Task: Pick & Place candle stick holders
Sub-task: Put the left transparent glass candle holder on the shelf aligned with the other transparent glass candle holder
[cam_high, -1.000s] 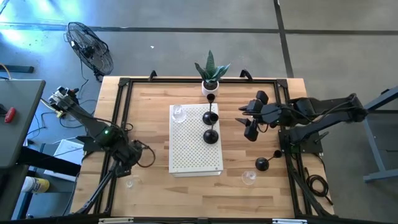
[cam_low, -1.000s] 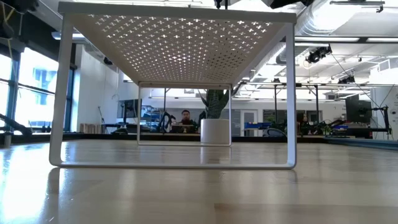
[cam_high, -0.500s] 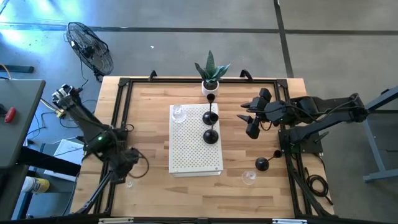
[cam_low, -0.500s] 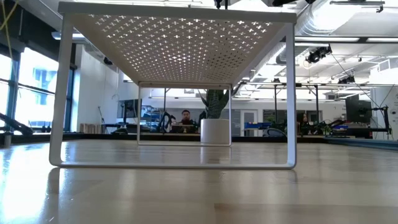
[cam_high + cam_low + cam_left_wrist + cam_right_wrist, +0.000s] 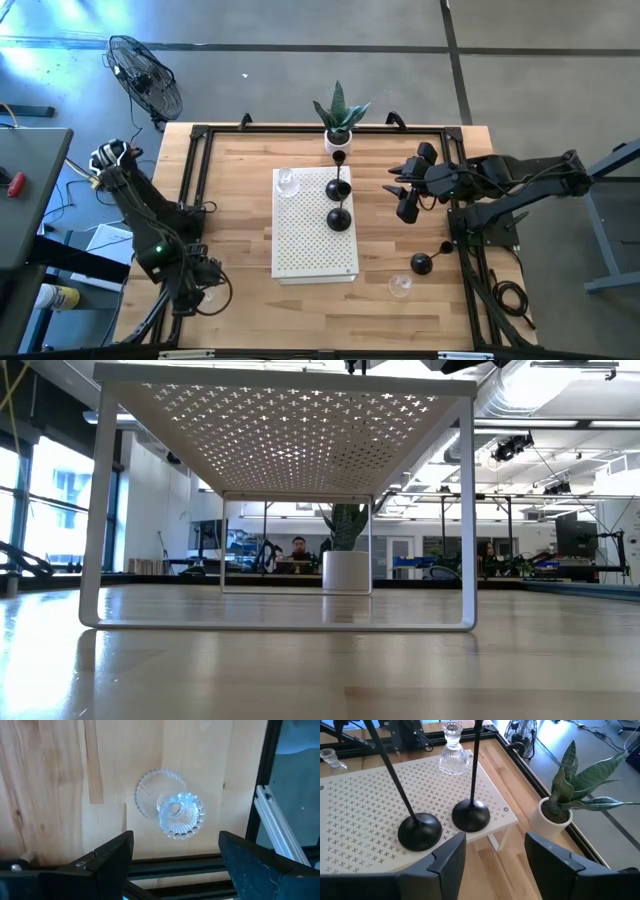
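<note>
We see the left claw [image 5: 172, 851] wide open and empty, right above a clear glass holder [image 5: 180, 815] near the table [image 5: 240, 300] edge. The right claw [image 5: 495, 847] is open and empty too, beside the white rack [image 5: 365, 810], where two black holders [image 5: 420, 831] and maybe one glass holder [image 5: 453, 756] stand.

Bright, even daylight fills all 4 views. Glare whitens the floor [image 5: 40, 50] beside the fan [image 5: 145, 75]. Ceiling lights shine through the perforated shelf [image 5: 290, 415]. The tabletop [image 5: 320, 670] reflects softly.
</note>
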`<state>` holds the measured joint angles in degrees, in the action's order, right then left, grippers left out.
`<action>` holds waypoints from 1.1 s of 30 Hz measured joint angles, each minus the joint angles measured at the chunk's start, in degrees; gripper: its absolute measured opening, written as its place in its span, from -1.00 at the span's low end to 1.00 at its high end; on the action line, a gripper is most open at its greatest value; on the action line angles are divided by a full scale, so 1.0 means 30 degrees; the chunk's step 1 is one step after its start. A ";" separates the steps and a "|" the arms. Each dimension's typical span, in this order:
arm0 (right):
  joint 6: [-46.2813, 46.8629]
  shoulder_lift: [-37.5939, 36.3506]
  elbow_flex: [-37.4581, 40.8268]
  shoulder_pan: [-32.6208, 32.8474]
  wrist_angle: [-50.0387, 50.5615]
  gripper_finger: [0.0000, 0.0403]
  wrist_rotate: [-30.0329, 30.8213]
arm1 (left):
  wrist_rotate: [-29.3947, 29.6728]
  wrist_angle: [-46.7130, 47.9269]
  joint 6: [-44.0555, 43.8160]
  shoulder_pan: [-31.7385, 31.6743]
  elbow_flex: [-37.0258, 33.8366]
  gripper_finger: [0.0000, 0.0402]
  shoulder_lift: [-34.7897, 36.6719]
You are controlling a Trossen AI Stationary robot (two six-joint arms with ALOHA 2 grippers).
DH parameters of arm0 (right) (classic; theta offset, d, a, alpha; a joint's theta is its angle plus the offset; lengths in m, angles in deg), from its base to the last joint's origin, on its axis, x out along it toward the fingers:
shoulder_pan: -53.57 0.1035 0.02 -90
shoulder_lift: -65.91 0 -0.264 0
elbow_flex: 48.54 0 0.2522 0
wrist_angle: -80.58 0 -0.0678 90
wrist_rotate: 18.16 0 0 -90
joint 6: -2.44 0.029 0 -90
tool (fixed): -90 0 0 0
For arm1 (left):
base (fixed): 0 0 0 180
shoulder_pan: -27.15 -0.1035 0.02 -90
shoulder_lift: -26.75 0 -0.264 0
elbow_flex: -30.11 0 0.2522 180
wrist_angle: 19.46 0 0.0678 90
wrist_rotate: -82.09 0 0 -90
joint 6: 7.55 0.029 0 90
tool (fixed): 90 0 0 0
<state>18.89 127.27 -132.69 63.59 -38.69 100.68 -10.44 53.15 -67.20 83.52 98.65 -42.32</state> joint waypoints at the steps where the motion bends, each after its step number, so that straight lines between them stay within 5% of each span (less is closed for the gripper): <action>1: 0.0000 0.0000 0.0000 0.0000 -0.0001 -0.03 0.0019 | -0.0041 0.0000 -0.0155 -0.0028 0.0000 0.43 -0.0142; 11: -0.0080 0.0000 0.0000 0.0000 0.0013 -0.03 -0.0071 | 0.3137 0.0126 -0.1234 -0.0042 0.0000 0.43 -0.0410; 33: -0.0007 0.0000 0.0000 0.0000 0.0295 -0.03 -0.0273 | 0.0192 0.0866 -0.2238 -0.0034 0.0000 0.43 -0.1864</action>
<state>18.87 127.27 -132.69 63.59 -37.81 99.86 -9.87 55.74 -73.92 83.42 98.65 -47.91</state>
